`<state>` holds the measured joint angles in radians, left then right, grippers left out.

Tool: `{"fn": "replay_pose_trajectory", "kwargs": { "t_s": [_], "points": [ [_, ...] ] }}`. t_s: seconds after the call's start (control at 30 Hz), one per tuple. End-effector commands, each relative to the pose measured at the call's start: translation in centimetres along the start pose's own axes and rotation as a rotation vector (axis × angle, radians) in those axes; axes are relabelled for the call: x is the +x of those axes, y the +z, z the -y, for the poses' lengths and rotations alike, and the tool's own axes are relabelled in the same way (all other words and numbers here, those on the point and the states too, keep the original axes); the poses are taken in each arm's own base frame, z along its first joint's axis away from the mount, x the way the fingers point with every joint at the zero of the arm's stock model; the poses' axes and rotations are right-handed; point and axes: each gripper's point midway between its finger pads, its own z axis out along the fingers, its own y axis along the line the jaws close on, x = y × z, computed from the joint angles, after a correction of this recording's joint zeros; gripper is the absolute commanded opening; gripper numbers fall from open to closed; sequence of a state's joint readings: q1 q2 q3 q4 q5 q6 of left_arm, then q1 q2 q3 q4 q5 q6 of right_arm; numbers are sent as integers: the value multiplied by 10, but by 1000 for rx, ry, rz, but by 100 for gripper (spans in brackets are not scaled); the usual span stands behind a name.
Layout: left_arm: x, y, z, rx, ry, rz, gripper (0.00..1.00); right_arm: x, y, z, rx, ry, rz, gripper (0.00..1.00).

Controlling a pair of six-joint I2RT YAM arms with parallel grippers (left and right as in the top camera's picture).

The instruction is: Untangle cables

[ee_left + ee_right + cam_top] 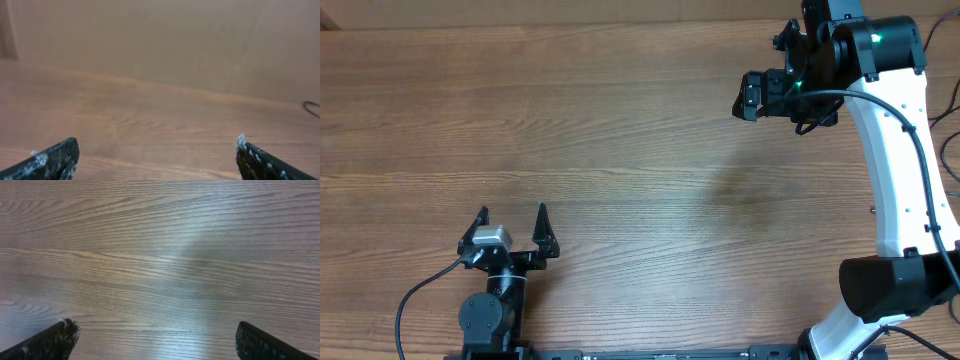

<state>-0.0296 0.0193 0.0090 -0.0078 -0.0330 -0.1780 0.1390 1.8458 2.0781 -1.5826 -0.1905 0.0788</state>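
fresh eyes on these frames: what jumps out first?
The white right arm with its green light reaches up the table's right side to the far corner. The left gripper sits at the near left edge, jaws wide and holding nothing. Between them is bare wooden table; thin cords show by both arms, and a dark loop at the left wrist view's right edge, too small to identify.

You've got a brown wood-grain table point(620, 150), a white right arm point(898, 170) with black joints and a green light point(875, 39), and a black left gripper point(512, 210) with white-flecked fingertips point(55, 159).
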Motion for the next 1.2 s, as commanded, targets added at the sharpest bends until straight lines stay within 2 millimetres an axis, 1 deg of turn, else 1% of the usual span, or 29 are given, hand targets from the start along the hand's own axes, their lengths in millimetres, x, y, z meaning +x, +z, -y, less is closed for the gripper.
{"fn": "replay_pose_trajectory", "kwargs": {
  "t_s": [0.0,0.27,0.53,1.17],
  "points": [
    [15,-1,-11,-43,-32,-53,100,-1,-5,-1,4,-2,17,100],
    [15,-1,-9,-29,46,-57,100,-1,-5,-1,4,-2,17,100],
    [16,-1,-8,-20,78,-60,100,-1,-5,-1,4,-2,17,100],
    [15,-1,-8,-22,77,-56,100,-1,-5,-1,4,-2,17,100]
  ]
}}
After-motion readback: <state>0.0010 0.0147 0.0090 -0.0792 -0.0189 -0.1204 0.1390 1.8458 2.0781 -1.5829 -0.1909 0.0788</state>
